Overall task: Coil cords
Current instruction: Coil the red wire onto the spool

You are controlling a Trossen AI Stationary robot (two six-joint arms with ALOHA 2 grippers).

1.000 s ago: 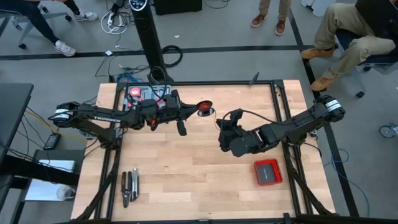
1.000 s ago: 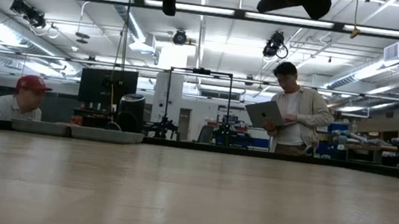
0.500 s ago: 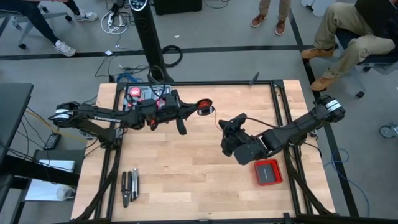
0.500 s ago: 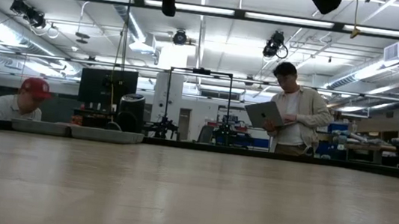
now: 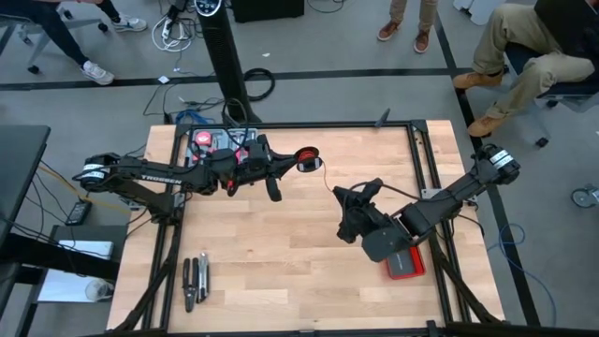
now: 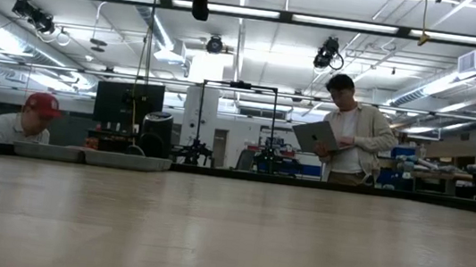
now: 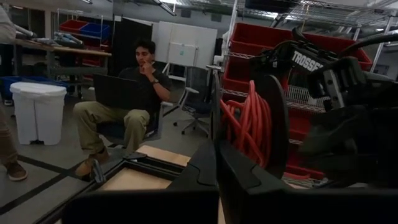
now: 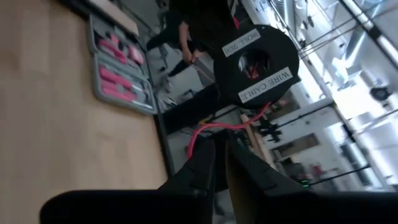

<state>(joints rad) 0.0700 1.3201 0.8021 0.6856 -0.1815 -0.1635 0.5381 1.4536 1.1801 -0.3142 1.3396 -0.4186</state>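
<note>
The cord is a thin red wire wound on a small black spool (image 5: 306, 160), which is held up above the table's far middle. My left gripper (image 5: 292, 165) reaches in level from the left and is shut on the spool (image 7: 252, 124). A loose run of the red wire (image 5: 328, 178) leads from the spool toward the near right, to my right gripper (image 5: 343, 195). In the right wrist view that gripper (image 8: 219, 163) is closed on the wire (image 8: 214, 129), facing the spool's labelled face (image 8: 255, 59). My left gripper pinches the spool's black flange (image 7: 219, 118) at its rim between its two fingers, coming in level from the table's left. The spool is lifted clear of the table and stands on edge, the red coil beside the fingertips. My right gripper has the free run of the red wire (image 8: 205, 138) between its fingertips (image 8: 202, 163), a short way from the spool. The fingers lie roughly level, pointing toward the spool, and the wire bends slack between spool and fingers. No end shows past them.
A flat red box (image 5: 409, 264) lies near the right edge, partly under the right arm. An open tool case with pink handles (image 5: 220, 142) sits at the far left corner. Pliers (image 5: 195, 281) lie at the near left. Bare wood fills the middle. People stand and sit beyond the table.
My right gripper has swung toward the table's near right, away from the spool, and has turned as it went. It has left the top of the low view, and its arm now covers part of the red box. The spool has stayed in place in my left gripper.
</note>
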